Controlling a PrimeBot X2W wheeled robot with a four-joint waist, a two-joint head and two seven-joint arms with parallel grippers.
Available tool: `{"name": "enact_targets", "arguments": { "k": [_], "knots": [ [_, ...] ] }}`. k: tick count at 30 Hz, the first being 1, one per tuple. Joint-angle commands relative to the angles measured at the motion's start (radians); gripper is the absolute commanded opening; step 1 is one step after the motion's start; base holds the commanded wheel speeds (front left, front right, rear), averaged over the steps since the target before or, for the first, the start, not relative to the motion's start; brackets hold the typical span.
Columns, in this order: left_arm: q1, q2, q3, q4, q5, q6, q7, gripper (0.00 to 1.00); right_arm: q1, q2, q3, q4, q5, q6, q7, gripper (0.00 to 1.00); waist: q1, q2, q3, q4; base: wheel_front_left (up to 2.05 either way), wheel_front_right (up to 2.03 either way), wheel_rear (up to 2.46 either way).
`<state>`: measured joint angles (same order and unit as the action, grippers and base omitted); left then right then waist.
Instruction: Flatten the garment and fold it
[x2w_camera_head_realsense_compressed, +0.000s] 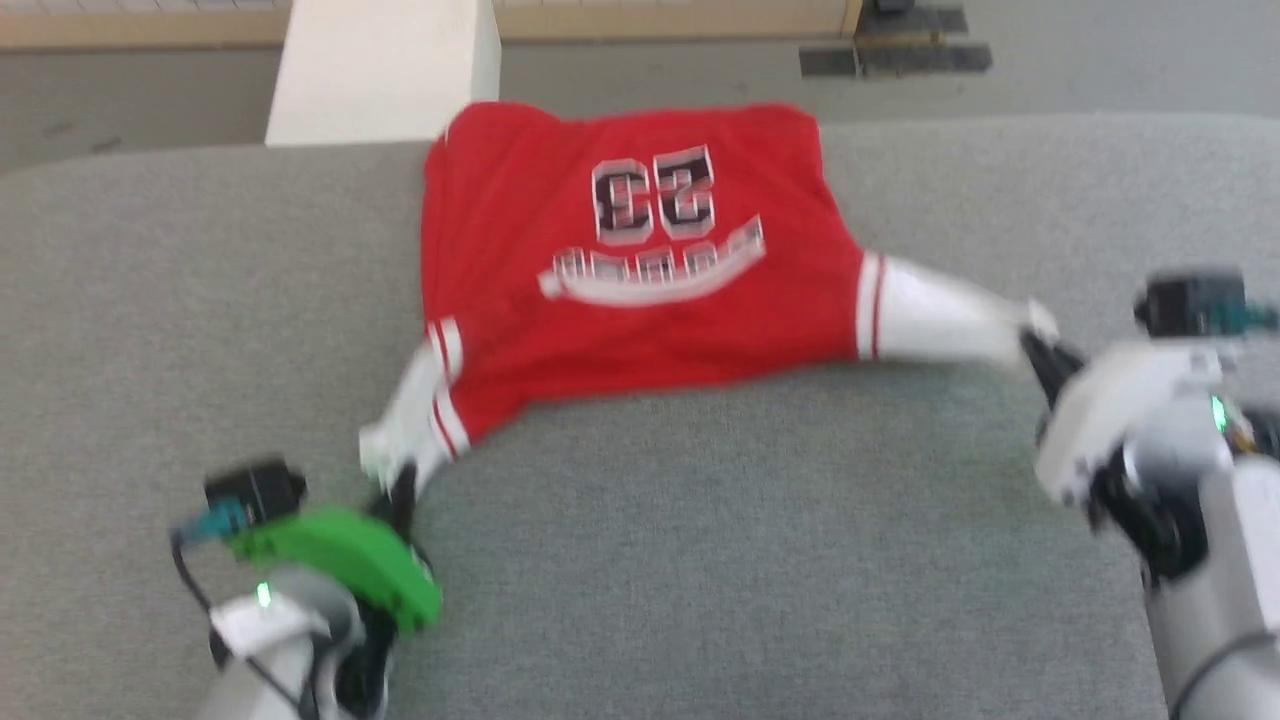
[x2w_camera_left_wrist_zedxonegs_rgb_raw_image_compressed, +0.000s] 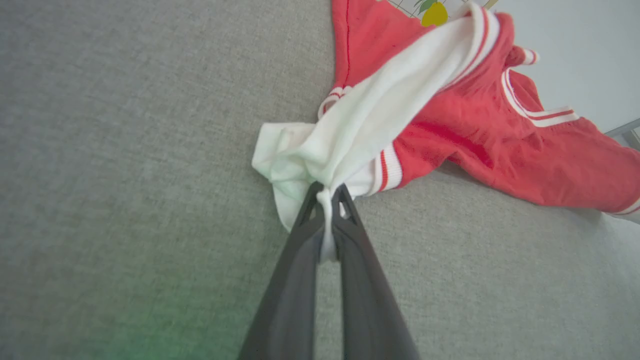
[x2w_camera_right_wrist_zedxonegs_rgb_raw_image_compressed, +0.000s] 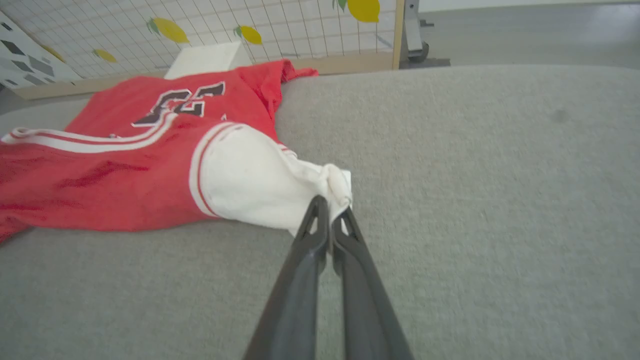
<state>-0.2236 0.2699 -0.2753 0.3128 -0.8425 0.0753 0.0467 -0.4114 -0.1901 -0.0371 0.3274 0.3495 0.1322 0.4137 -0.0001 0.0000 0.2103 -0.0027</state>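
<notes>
The red jersey (x2w_camera_head_realsense_compressed: 640, 290) lay on the grey padded surface (x2w_camera_head_realsense_compressed: 700, 540), toward 12 o'clock in the head view, with its number side up and upside down to the camera. The left gripper (x2w_camera_left_wrist_zedxonegs_rgb_raw_image_compressed: 328, 195) sat at the jersey's 7 o'clock corner. Its fingers (x2w_camera_left_wrist_zedxonegs_rgb_raw_image_compressed: 295, 270) were pressed nearly together, pinching a bunch of white inner cloth. The right gripper (x2w_camera_right_wrist_zedxonegs_rgb_raw_image_compressed: 331, 207) was at the jersey's 4 o'clock, its fingers (x2w_camera_right_wrist_zedxonegs_rgb_raw_image_compressed: 362, 280) closed tight on a white fold of that corner. A white box (x2w_camera_head_realsense_compressed: 385, 75) stood beyond at 11 o'clock.
</notes>
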Motion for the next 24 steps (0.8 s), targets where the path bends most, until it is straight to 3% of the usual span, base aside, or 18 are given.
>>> {"name": "enact_targets", "arguments": {
  "k": [1, 14, 24],
  "knots": [
    [0.047, -0.001, -0.001, -0.016, -0.007, 0.014, 0.005, 0.0, 0.058, 0.011, -0.021, -0.04, -0.016, -0.002, 0.025, 0.0, 0.0001, 0.0, -0.051, 0.014, 0.0, 0.0, 0.0],
    [0.315, 0.009, 0.02, -0.152, -0.029, 0.121, 0.004, 0.0, 0.517, 0.137, -0.244, -0.382, -0.134, -0.002, 0.273, 0.0, 0.0001, 0.0, -0.153, 0.047, 0.0, 0.0, 0.0],
    [0.343, -0.003, 0.008, -0.177, -0.031, 0.131, -0.002, 0.0, 0.652, 0.14, -0.252, -0.299, -0.053, -0.002, 0.293, 0.0, 0.0001, 0.0, -0.154, 0.054, 0.0, 0.0, 0.0]
  ]
}}
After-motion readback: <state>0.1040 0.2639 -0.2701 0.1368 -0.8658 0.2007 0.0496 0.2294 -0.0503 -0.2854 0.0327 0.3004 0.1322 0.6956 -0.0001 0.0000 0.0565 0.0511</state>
